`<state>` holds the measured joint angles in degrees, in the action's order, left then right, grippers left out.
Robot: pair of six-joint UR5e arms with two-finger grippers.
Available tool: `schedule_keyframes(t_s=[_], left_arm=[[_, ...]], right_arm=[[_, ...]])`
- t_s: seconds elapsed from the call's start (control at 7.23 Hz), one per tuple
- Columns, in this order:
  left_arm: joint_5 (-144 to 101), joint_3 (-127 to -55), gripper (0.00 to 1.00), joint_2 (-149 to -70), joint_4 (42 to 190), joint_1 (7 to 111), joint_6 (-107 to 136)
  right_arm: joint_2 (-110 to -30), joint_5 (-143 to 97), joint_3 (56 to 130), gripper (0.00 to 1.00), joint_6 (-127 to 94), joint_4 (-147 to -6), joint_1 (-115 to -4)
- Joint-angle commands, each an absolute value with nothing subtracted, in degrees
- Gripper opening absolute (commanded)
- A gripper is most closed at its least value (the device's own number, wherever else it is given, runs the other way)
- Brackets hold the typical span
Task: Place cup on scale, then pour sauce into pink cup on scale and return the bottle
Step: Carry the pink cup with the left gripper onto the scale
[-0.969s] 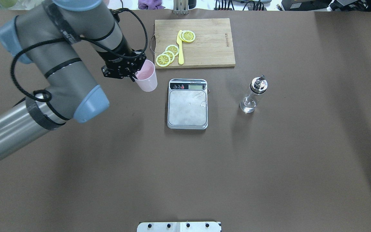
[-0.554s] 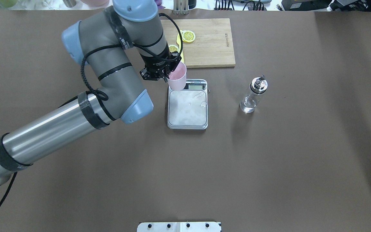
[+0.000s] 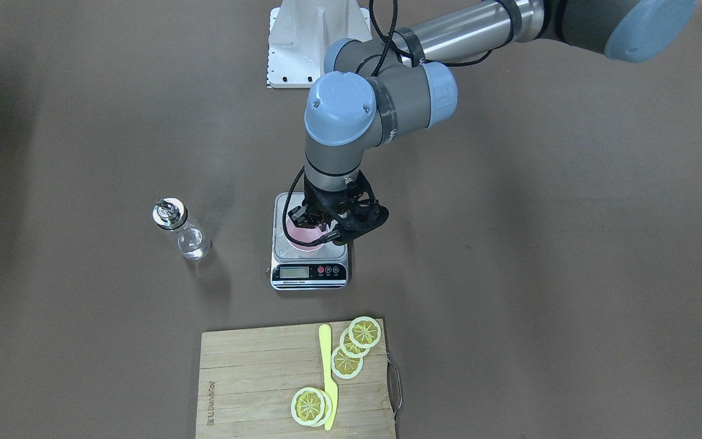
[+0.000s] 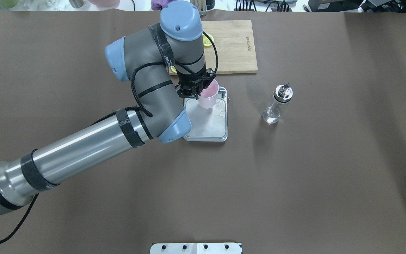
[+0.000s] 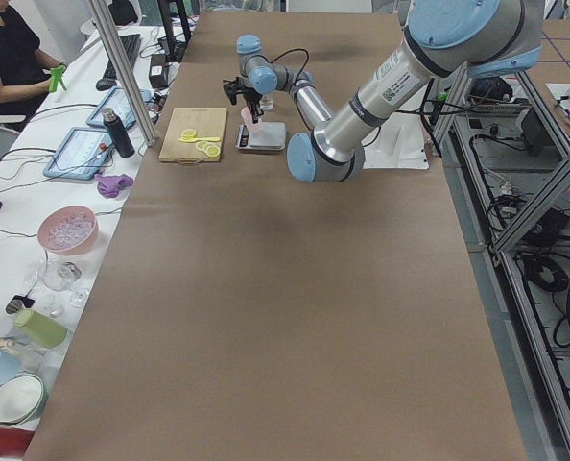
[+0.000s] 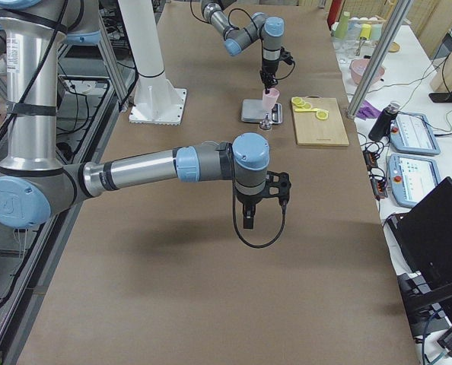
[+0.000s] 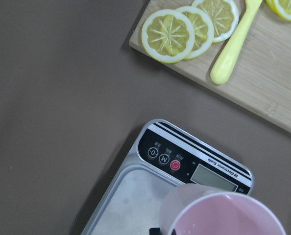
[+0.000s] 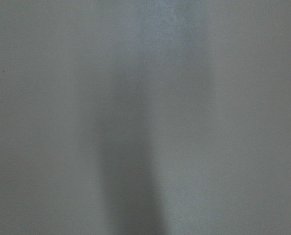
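Observation:
My left gripper (image 4: 196,90) is shut on the rim of the pale pink cup (image 4: 208,96) and holds it upright over the display end of the scale (image 4: 206,125). I cannot tell if the cup touches the platform. The cup also shows in the front view (image 3: 302,235) and the left wrist view (image 7: 224,215), above the scale's black strip (image 7: 184,159). The clear bottle (image 4: 277,104) with a silver spout cap stands alone to the scale's right. My right gripper (image 6: 246,220) hangs over bare table far from these; I cannot tell if it is open or shut.
A wooden cutting board (image 4: 234,46) with lemon slices (image 3: 351,347) and a yellow knife (image 3: 326,372) lies just beyond the scale. A white mounting plate (image 4: 196,248) sits at the table's near edge. The right wrist view shows only blurred grey.
My left arm has carried the pink cup to the right, from the air left of the scale to over the scale. The bottle and scale have not moved.

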<state>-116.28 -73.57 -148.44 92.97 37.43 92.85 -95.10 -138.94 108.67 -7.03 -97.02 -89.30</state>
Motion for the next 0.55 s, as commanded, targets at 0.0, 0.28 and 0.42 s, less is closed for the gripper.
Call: schedule_keyframes(t_s=[0.0,0.28,0.42], left_arm=[[-116.3,-75.3,0.00,-146.5,93.0,36.9,92.7],[-116.3,-76.8,0.55,-145.8,93.0,36.8,92.6],[-116.1,-77.7,0.98,-145.7,93.0,36.8,92.4]], right_arm=[[-95.1,-139.0,108.7,1.00,-7.0,-97.0,-89.3],[-94.9,-139.1,109.0,1.00,-7.0,-97.1,-89.3],[-94.9,-139.3,109.1,1.00,-7.0,-97.1,-89.3]])
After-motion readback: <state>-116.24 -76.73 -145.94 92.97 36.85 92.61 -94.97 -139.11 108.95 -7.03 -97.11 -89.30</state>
